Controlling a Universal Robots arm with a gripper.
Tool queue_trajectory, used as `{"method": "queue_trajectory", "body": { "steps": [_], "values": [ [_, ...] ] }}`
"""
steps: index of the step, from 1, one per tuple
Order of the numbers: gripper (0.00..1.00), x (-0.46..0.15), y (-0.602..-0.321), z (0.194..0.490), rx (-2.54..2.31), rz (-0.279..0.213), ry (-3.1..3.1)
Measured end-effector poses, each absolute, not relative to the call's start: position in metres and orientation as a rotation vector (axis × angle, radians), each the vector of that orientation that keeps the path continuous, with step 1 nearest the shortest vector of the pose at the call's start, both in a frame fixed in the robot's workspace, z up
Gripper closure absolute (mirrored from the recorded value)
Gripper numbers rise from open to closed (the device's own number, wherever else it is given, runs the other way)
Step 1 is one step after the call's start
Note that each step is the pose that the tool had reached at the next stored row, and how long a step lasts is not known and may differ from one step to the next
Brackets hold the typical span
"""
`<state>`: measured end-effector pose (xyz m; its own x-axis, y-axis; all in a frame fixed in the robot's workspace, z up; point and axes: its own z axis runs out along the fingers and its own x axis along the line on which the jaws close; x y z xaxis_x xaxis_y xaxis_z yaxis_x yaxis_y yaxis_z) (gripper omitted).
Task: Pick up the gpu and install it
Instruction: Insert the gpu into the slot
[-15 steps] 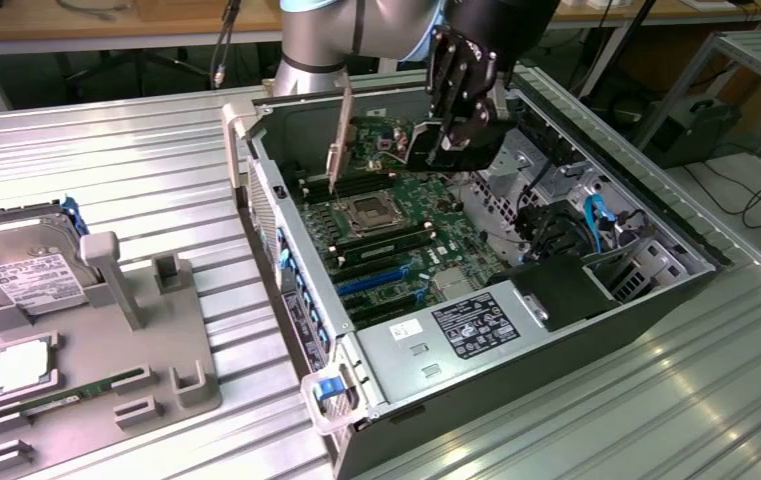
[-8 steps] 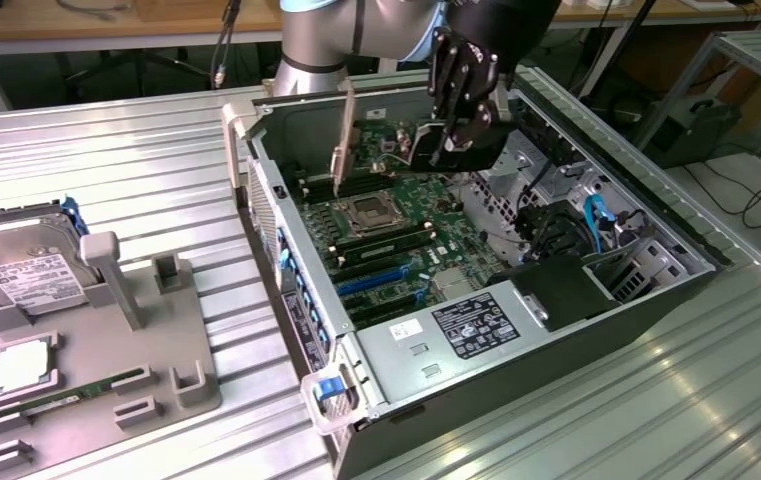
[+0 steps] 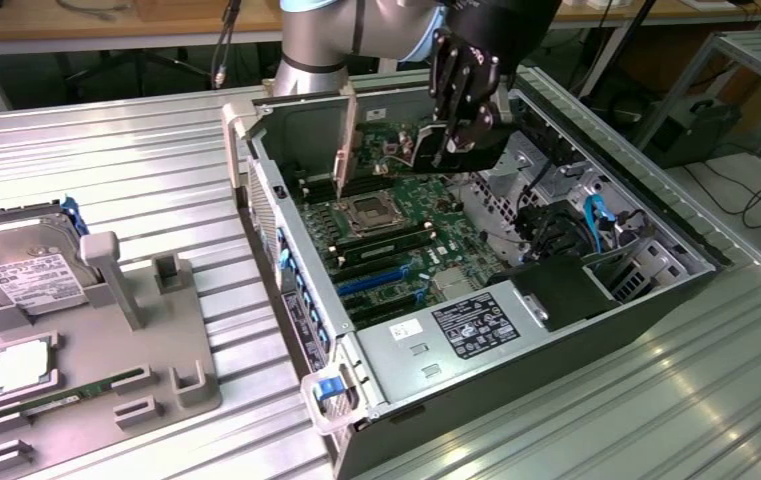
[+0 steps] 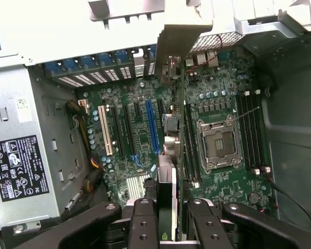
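Currently, over the motherboard: a blue slot is seen just beside the gpu. The card is clamped edge-on by the gripper, jaws narrowed onto it, and hangs beyond the fingertips, not yet seated. Risks judged: edge landed beside the slot or toward the CPU socket; bracket snagged on the case rear wall; card twisted in the grip.
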<state>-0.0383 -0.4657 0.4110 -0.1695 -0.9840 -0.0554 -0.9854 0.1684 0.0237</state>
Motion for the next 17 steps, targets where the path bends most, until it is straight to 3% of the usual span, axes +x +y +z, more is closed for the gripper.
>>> {"method": "queue_trajectory", "body": {
  "steps": [17],
  "values": [
    [0.73, -0.0383, -0.4657, 0.4073, -2.021, 0.083, 2.369]
  ]
}}
